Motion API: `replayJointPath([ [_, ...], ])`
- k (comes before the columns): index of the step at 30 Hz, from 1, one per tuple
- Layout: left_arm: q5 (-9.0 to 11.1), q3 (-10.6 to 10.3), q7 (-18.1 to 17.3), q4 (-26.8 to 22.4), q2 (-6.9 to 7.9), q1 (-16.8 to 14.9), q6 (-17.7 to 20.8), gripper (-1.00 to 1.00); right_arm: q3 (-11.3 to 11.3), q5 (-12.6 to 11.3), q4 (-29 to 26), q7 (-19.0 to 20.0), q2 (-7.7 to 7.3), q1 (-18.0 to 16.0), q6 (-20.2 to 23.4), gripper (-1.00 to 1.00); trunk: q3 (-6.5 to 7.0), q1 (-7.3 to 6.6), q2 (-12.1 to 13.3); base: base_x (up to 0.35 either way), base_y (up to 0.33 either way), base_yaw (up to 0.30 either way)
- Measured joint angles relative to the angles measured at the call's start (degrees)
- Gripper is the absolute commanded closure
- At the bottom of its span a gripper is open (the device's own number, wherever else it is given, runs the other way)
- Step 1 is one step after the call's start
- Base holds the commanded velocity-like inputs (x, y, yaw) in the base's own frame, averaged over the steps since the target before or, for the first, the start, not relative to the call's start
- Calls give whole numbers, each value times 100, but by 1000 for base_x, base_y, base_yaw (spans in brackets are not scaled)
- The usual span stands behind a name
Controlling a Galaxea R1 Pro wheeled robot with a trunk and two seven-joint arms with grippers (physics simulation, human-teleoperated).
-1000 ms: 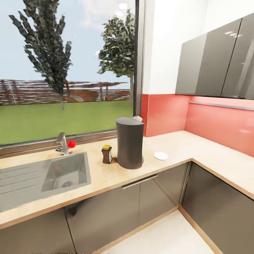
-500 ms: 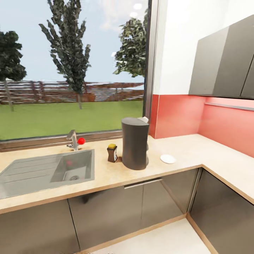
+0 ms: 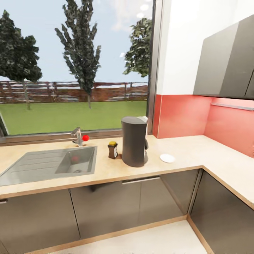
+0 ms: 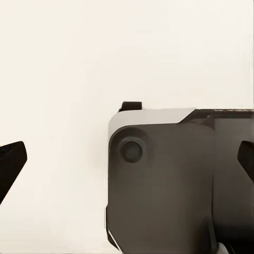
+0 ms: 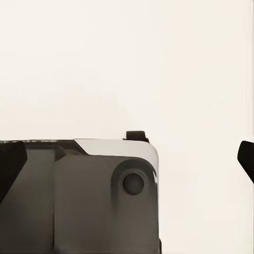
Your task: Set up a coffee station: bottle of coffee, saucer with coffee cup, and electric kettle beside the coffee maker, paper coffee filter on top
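The tall dark grey curved-shell coffee maker [image 3: 134,141] stands on the long light beige wood-look countertop [image 3: 197,150]. The small dark brown bottle of coffee [image 3: 113,150] with its yellow cap stands just beside the coffee maker, towards the steel sink [image 3: 53,163]. The small flat white saucer [image 3: 167,158] lies near the coffee maker's other side, bare. Left gripper [image 4: 127,164] and right gripper [image 5: 127,166] are spread wide, grasping nothing, fingertips well apart.

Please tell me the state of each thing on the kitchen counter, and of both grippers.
Tall dark grey coffee maker: upright on the beige countertop.
Small brown bottle with yellow cap: upright, capped, beside the machine.
Flat white saucer: bare, no cup.
Left gripper: open.
Right gripper: open.
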Motion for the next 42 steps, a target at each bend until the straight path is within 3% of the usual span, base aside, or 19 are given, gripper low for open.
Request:
replayJointPath([
  [10, 7, 30, -1, -2, 14, 0, -5, -100, 7, 4, -9, 7, -4, 1, -1, -100, 0, -2, 0, -77, -261, 1],
  [16, 1, 242, -7, -8, 20, -1, -5, -100, -2, -12, -5, 16, 1, 0, -2, -100, 0, -2, 0, -3, -272, 0],
  [25, 1, 260, -12, -4, 22, -1, -10, -100, -1, -12, 0, 14, 5, 0, -1, -100, 0, -3, 0, 21, -262, 0],
  [33, 1, 277, -31, -8, 25, -1, -18, -100, -8, -6, -28, 15, 0, 1, -1, -100, 0, -2, 0, 13, -46, 0],
  [38, -7, 289, -93, -48, 40, -1, -20, -100, -10, -3, -292, 33, -13, 0, 9, -100, 0, -2, 0, 1, -5, 0],
  [42, -31, 251, -221, -139, 15, -49, -30, -100, -5, 2, -839, 40, -48, -1, 15, -100, 0, -2, 0, 0, -1, 0],
])
